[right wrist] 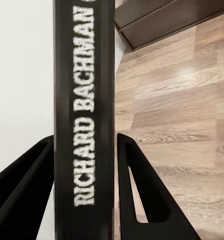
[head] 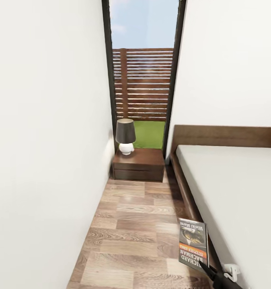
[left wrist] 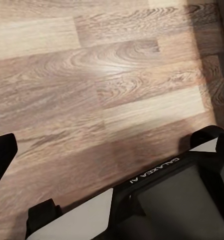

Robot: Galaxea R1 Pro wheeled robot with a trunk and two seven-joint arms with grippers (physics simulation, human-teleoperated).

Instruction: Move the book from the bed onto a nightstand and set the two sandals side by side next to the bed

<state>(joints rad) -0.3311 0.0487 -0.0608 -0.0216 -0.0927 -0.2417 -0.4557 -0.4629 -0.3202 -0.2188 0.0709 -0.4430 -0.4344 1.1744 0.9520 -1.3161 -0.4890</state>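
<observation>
My right gripper (head: 210, 273) is shut on the book (head: 193, 245), a thin paperback with a dark photo cover and an orange band. It holds the book over the floor beside the bed (head: 232, 184). In the right wrist view the black spine (right wrist: 84, 115) stands between both fingers (right wrist: 136, 190). The dark brown nightstand (head: 138, 164) stands ahead at the end of the aisle, left of the headboard. In the left wrist view my left gripper (left wrist: 112, 140) hangs open over bare floor. The sandals are out of view.
A white-based lamp with a dark shade (head: 125, 136) takes up the nightstand's left part. A white wall (head: 43, 160) closes the narrow wood-floor aisle (head: 131, 233) on the left. The bed frame (head: 187, 200) bounds it on the right. A tall window (head: 143, 80) is behind. My base (left wrist: 181, 200) sits below the left gripper.
</observation>
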